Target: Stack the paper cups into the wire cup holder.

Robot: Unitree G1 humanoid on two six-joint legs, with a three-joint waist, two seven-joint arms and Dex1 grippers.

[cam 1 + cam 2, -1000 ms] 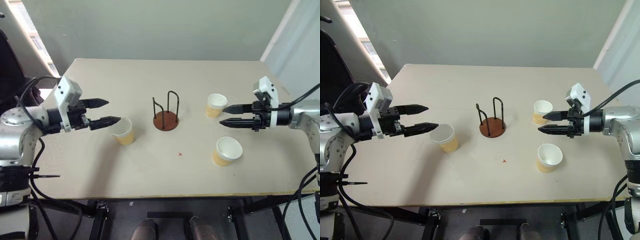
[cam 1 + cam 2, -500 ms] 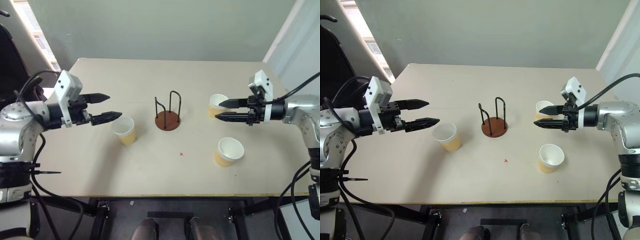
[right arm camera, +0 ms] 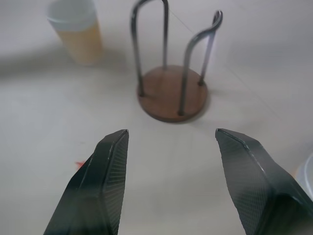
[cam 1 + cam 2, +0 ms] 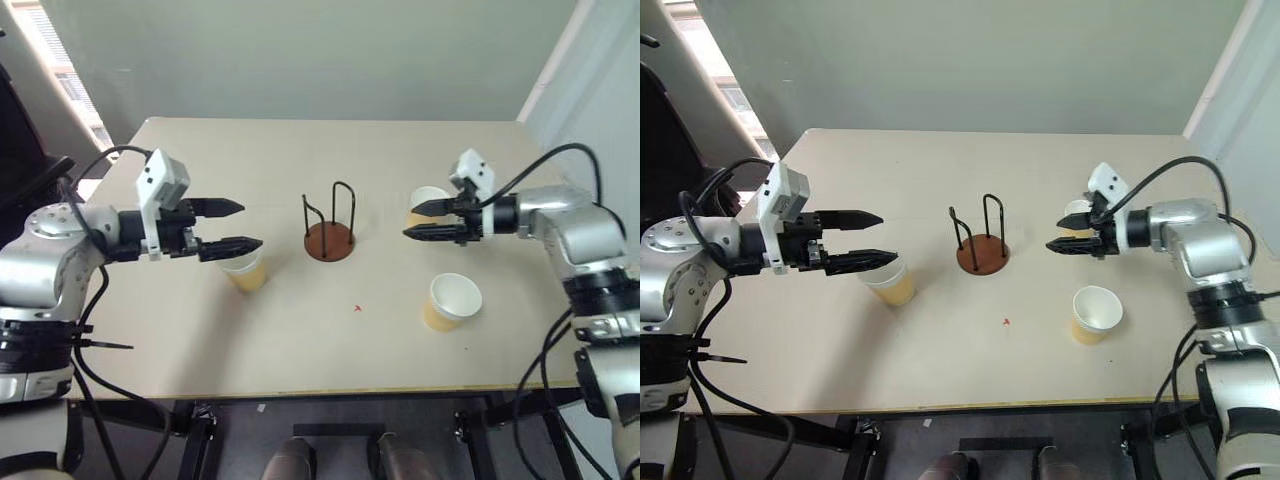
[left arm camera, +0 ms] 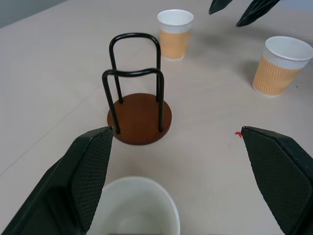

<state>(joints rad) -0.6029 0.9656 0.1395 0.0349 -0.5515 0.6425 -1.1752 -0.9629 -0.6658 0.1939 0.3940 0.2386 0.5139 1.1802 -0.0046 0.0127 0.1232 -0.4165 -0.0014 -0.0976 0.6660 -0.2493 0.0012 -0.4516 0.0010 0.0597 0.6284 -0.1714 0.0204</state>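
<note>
Three tan paper cups stand upright on the table. The left cup [image 4: 246, 270] sits just under the lower fingertip of my left gripper [image 4: 250, 226], which is open and empty; in the left wrist view its white rim [image 5: 134, 205] lies between the fingers. The wire cup holder [image 4: 330, 238], a brown disc with black wire loops, stands empty at the table's middle. My right gripper [image 4: 409, 221] is open and empty, hovering right of the holder and pointing at it. The far right cup [image 4: 428, 198] is partly hidden behind it. The near right cup [image 4: 452, 300] stands apart.
The beige table [image 4: 300, 340] has a small red mark [image 4: 357, 309] in front of the holder. A grey wall runs behind the table's far edge. Cables hang from both arms at the table's sides.
My right gripper has moved a little left, towards the holder. My left gripper has edged right, over the left cup. The cups and holder have stayed put.
</note>
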